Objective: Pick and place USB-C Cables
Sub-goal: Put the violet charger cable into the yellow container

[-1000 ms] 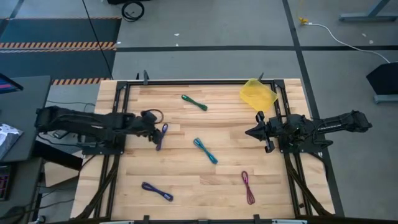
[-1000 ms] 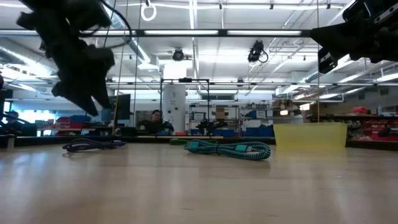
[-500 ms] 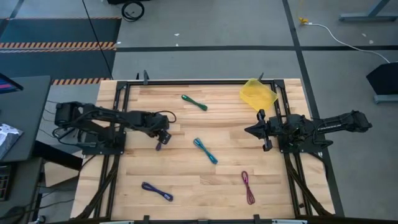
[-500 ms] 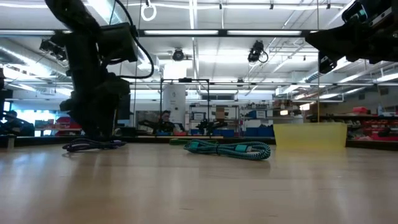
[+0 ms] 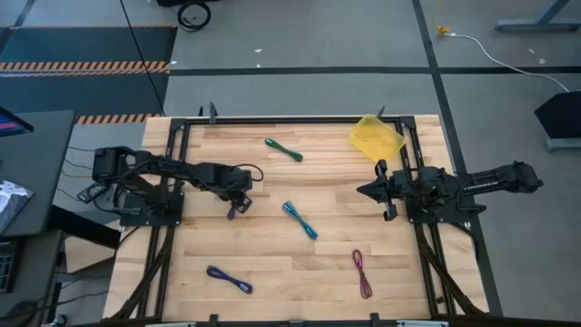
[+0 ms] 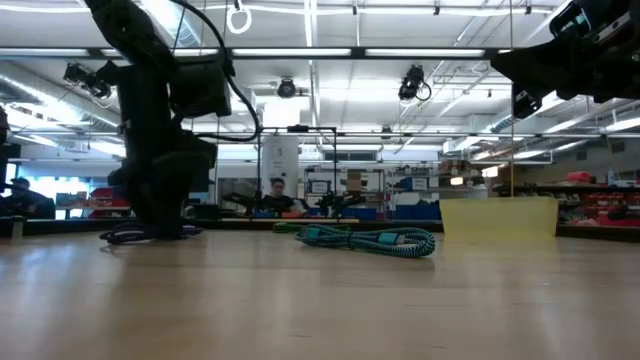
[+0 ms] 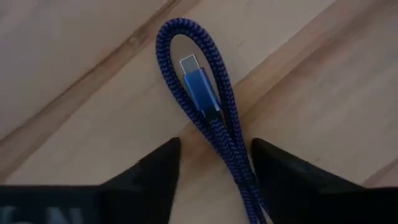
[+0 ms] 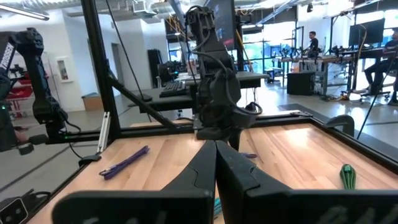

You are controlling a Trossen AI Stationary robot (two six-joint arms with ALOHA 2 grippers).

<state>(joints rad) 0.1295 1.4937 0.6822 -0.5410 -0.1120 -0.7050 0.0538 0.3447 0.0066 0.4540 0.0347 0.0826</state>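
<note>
Left wrist view: L jaws apart astride blue cable [image 7: 208,118]; R jaws closed, table's [image 5: 272,263] right edge.

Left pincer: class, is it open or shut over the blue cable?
Open. In the left wrist view the left pincer has its two fingers spread, with the blue cable lying on the table between them, not yet squeezed.

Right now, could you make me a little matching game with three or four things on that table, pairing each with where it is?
Things:
1. green cable
2. teal cable
3. maroon cable
4. yellow bin

Places:
A. middle of the table
B. far right corner
C. far side, left of the bin
D. near side, toward the right

Pairs: 1-C, 2-A, 3-D, 4-B
</note>
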